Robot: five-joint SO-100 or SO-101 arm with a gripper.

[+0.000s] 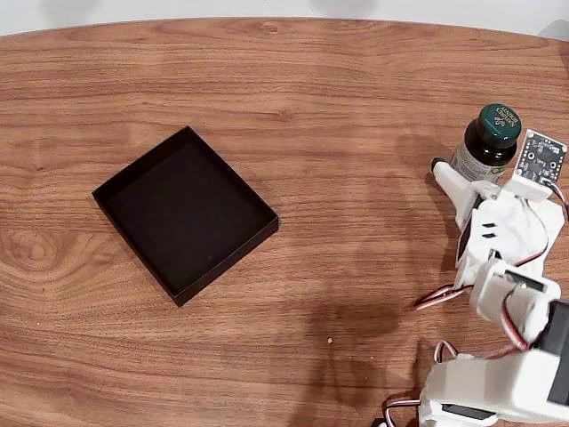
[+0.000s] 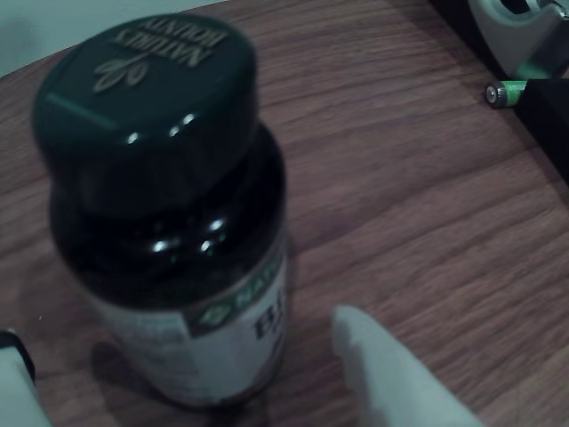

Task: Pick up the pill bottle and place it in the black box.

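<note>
The pill bottle (image 1: pixel 487 140) stands upright near the right edge of the table in the fixed view, with its dark green lettered cap on top and a white-and-green label below. In the wrist view the bottle (image 2: pixel 169 222) looms close. My white gripper (image 1: pixel 480 175) is open and straddles the bottle's lower part. One finger (image 2: pixel 382 374) stands just right of the label with a small gap, and the other finger (image 2: pixel 12 382) shows at the bottom left corner. The black box (image 1: pixel 185 213), shallow with low walls, lies far to the left with nothing in it.
The wooden table (image 1: pixel 311 98) stretches wide between bottle and box. My arm's white body and cables (image 1: pixel 498 356) fill the lower right corner. In the wrist view a small green cylinder (image 2: pixel 508 91) lies beside a dark object (image 2: pixel 533 53) at top right.
</note>
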